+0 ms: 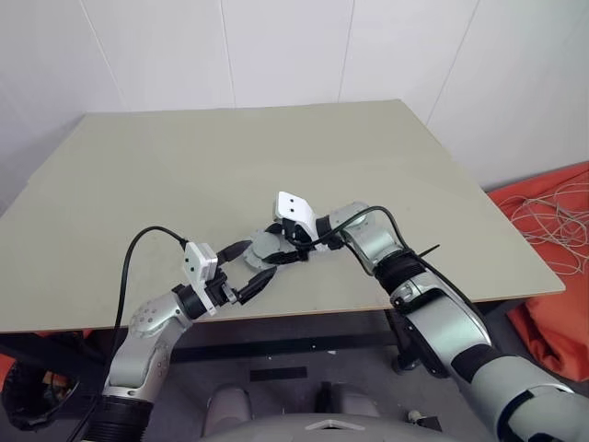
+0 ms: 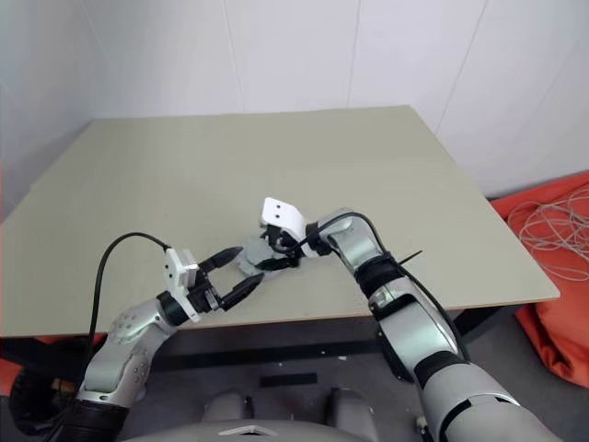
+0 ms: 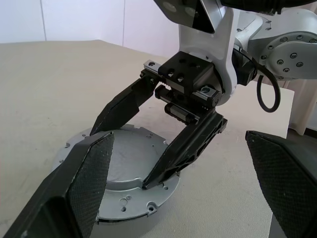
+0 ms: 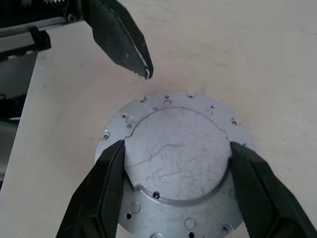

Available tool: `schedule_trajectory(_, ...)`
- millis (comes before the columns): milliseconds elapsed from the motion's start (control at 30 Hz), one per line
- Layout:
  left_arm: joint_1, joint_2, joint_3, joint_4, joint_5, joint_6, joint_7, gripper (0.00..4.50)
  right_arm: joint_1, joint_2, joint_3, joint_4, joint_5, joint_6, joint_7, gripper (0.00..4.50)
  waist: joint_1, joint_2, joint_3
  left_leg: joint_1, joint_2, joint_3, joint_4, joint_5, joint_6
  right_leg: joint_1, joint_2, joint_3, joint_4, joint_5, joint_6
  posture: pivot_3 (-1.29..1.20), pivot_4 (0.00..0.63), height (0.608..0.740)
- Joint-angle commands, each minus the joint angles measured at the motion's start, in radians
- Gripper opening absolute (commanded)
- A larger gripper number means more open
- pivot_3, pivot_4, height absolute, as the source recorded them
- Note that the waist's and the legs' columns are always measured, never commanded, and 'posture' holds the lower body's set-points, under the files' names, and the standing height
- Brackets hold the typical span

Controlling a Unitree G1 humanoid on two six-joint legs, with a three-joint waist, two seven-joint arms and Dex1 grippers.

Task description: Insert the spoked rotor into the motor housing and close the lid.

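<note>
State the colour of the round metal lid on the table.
Silver-grey, finely scratched round metal lid; the right wrist view shows it best.

Desk (image 1: 276, 157): broad pale olive-beige top, matte and evenly lit.
Walls (image 1: 276, 46): white panels with thin vertical seams, behind the desk's far edge and along its right side.
Floor (image 1: 294, 368): grey, under the near edge.
Right side: orange fabric (image 1: 552, 276) with looped pale cables (image 1: 557, 221) on it.

Grippers crowding lid (image 4: 176, 166) — table (image 1: 276, 166) open
</note>
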Motion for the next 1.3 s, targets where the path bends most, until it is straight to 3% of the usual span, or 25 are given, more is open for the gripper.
schedule_trajectory(33, -0.002, -0.001, 0.005, -0.037, -0.011, -0.007, 0.002, 4.5, -0.016, 0.009, 0.017, 0.036, -0.037, -0.013, -0.003, 3.2, 0.0, 0.0, 0.0, 0.0, 0.0, 0.0, 0.0, 0.0, 0.0, 0.0, 0.0, 0.0, 0.0, 0.0, 0.0, 0.0, 0.0, 0.74)
schedule_trajectory(367, -0.012, 0.003, 0.007, -0.027, -0.009, 0.002, 0.005, 4.5, -0.01, 0.012, 0.017, 0.034, -0.04, -0.017, 0.008, 3.2, -0.001, 0.0, 0.0, 0.0, 0.0, 0.0, 0.0, 0.0, 0.0, 0.0, 0.0, 0.0, 0.0, 0.0, 0.0, 0.0, 0.0, 0.74)
schedule_trajectory(733, -0.123, 0.019, 0.025, 0.073, 0.005, 0.068, 0.048, 4.5, 0.012, 0.015, 0.017, 0.009, -0.04, 0.001, 0.01, 3.2, -0.003, 0.0, 0.0, 0.0, 0.0, 0.0, 0.0, 0.0, 0.0, 0.0, 0.0, 0.0, 0.0, 0.0, -0.001, 0.0, 0.0, 0.74)
schedule_trajectory(867, -0.176, 0.036, 0.011, 0.129, 0.017, 0.073, 0.01, 3.59, 0.017, 0.017, 0.017, -0.001, -0.039, 0.009, 0.008, 3.2, -0.008, 0.0, 0.0, -0.001, 0.0, 0.0, 0.0, 0.0, 0.0, 0.0, 0.0, 0.0, 0.0, 0.0, -0.001, 0.0, 0.0, 0.74)
schedule_trajectory(1200, -0.32, 0.067, -0.003, 0.284, 0.057, 0.061, -0.075, 0.19, 0.028, 0.02, 0.015, -0.024, -0.038, 0.026, 0.003, 3.2, -0.015, 0.0, 0.0, -0.002, 0.0, 0.0, 0.0, 0.0, 0.0, -0.001, 0.0, 0.0, 0.0, -0.001, -0.002, 0.0, 0.0, 0.74)
schedule_trajectory(1300, -0.356, 0.074, -0.009, 0.315, 0.073, 0.072, -0.09, 0.01, 0.028, 0.021, 0.015, -0.025, -0.038, 0.027, 0.0, 3.2, -0.016, 0.0, 0.0, -0.002, 0.0, 0.0, 0.0, 0.0, 0.0, -0.001, 0.0, 0.0, 0.0, -0.001, -0.002, 0.0, 0.0, 0.74)
